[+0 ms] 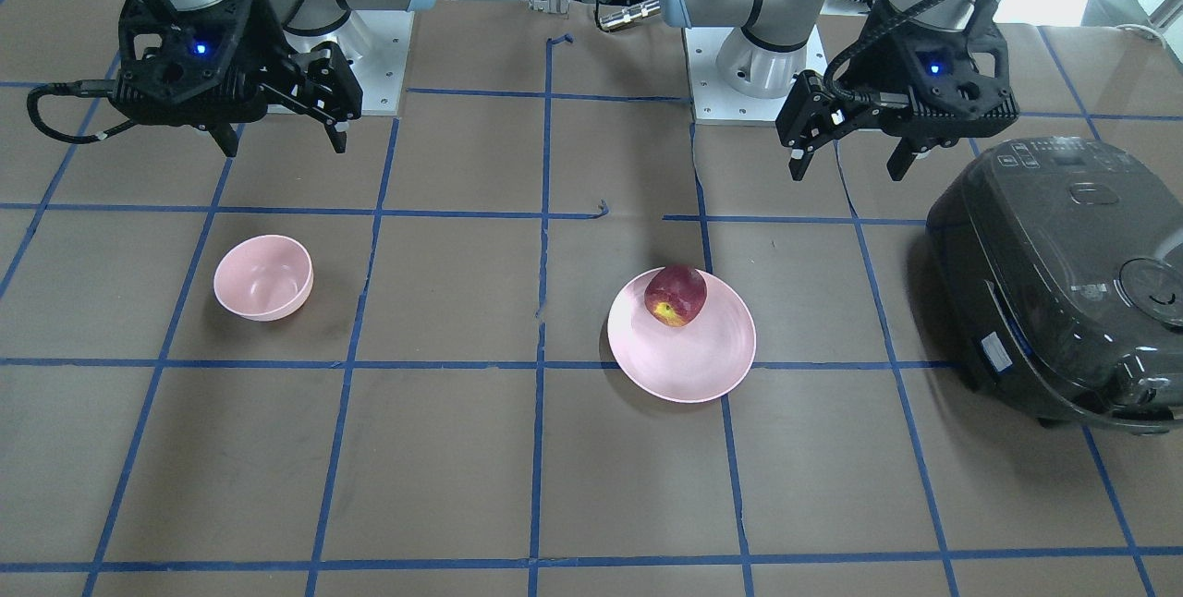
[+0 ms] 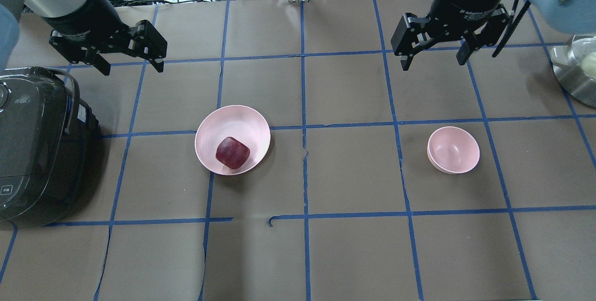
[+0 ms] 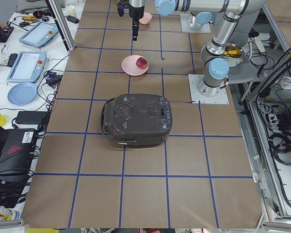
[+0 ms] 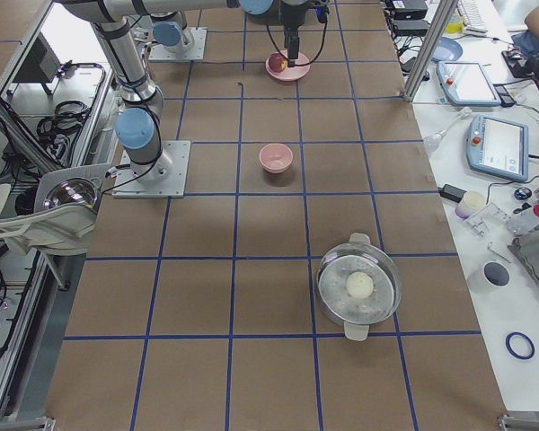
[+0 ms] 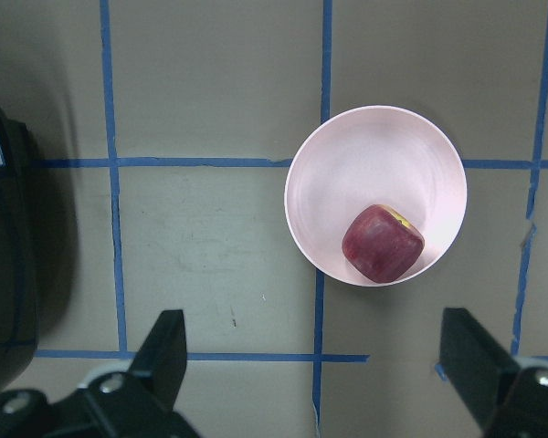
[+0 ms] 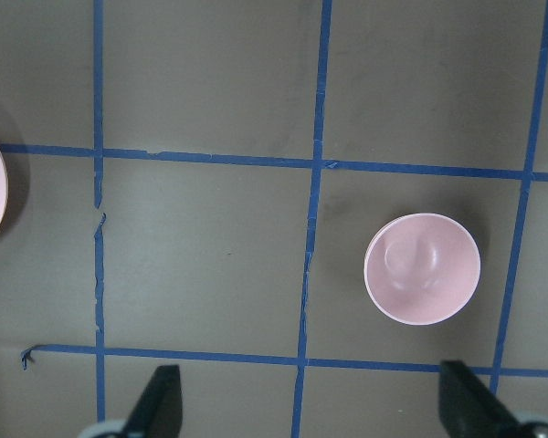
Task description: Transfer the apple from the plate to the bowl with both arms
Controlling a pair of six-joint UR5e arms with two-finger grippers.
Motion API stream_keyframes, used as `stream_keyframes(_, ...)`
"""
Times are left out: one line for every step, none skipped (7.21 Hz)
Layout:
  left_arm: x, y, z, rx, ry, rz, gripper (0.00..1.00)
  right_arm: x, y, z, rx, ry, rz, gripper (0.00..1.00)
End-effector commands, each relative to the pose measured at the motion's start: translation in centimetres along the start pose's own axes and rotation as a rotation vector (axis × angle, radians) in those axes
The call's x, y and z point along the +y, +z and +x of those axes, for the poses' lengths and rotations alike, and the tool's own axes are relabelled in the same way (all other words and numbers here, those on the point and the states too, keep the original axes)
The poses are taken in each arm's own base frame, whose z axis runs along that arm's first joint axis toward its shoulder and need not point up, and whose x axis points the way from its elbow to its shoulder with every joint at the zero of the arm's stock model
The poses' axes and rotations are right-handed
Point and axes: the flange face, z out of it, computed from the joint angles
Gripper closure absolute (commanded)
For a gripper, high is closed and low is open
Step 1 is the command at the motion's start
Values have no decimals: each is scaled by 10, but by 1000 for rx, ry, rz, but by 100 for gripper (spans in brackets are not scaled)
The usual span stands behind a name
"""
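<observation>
- Both spread wide, empty: left gripper [image 2: 132,65], right gripper [image 2: 434,64].
- Nearer the apple [image 2: 232,153] on the plate [image 2: 209,124]: left gripper, apple offset toward the table's middle.
- Probably no clear long axis.

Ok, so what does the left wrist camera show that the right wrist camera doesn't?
Only the left wrist view shows the apple, lying off-centre on the plate, and the dark rice cooker at its left edge. Only the right wrist view shows the bowl, upright and empty. Both show the brown table with blue tape lines, and each shows its own open fingers at the bottom: the left gripper and the right gripper. A sliver of the plate also shows at the right wrist view's left edge.
</observation>
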Motion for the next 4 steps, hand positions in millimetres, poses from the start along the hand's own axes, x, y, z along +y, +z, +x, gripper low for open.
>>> stream_keyframes(0,0,0,2,0,0,0,1,1,0,1,6,-6,0)
stream_keyframes(0,0,0,0,0,0,0,1,1,0,1,6,-8,0)
stream_keyframes(0,1,0,2,0,-2,0,1,1,-1,1,4,-6,0)
stream_keyframes(0,0,0,2,0,0,0,0,0,0,1,4,0,0)
